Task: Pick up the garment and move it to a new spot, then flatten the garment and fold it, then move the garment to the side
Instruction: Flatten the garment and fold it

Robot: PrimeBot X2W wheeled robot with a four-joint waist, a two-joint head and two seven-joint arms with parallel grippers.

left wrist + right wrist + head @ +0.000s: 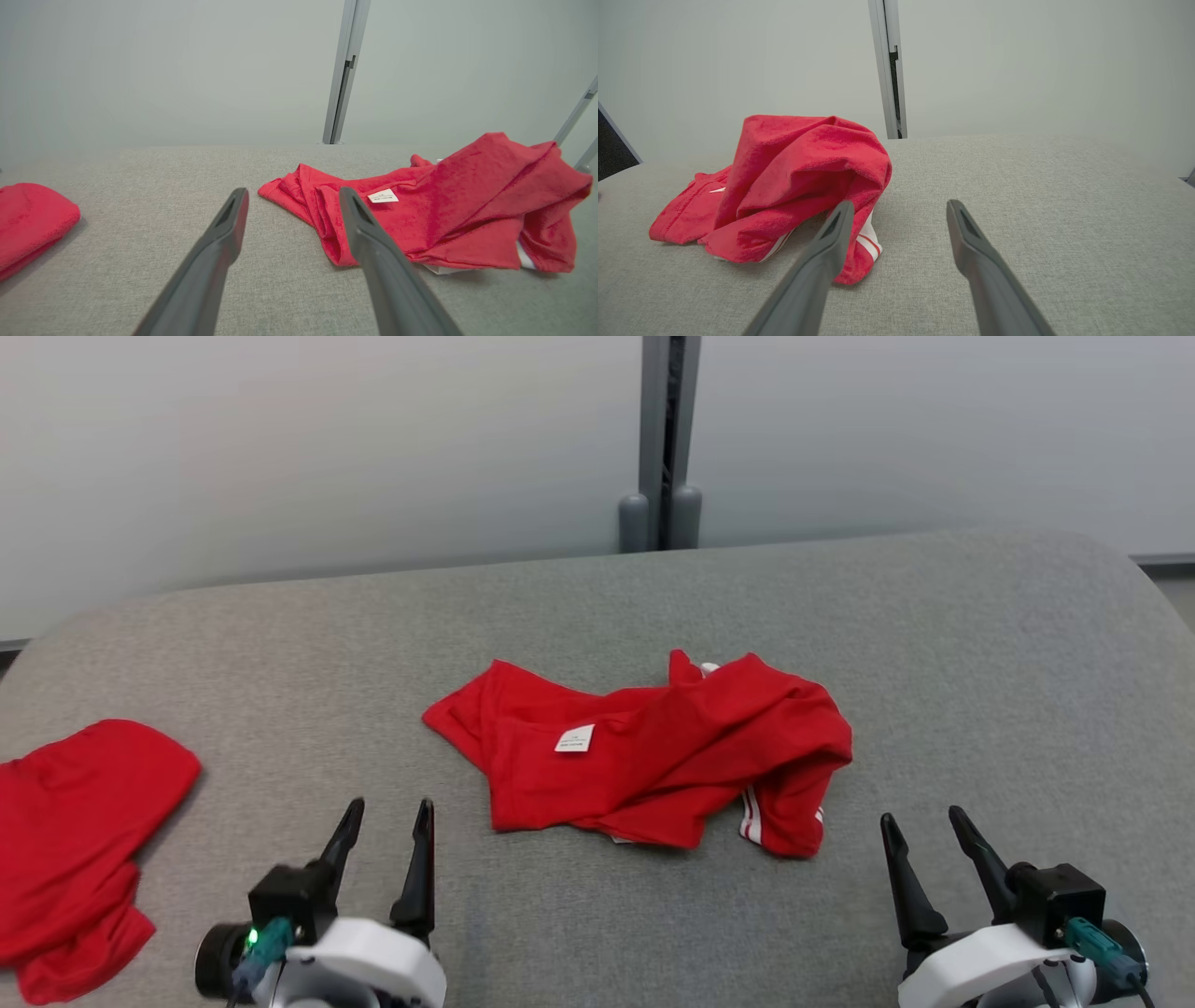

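A crumpled red garment (653, 756) with a small white label and white stripes at one hem lies mid-table, bunched higher on its right side. It also appears in the left wrist view as the red garment (444, 205) and in the right wrist view as the red garment (794, 177). My left gripper (387, 807) stands open near the front edge, short of the garment's left end, nothing between its fingers (224, 233). My right gripper (922, 817) is open too, to the right of the striped hem, holding nothing; its fingers (966, 233) point over bare cloth.
The grey fabric-covered table (980, 653) has rounded far corners. A second red garment (75, 840) lies bunched at the table's left edge, seen again as the second red garment (28, 224). A pale wall with a grey post (663, 439) stands behind.
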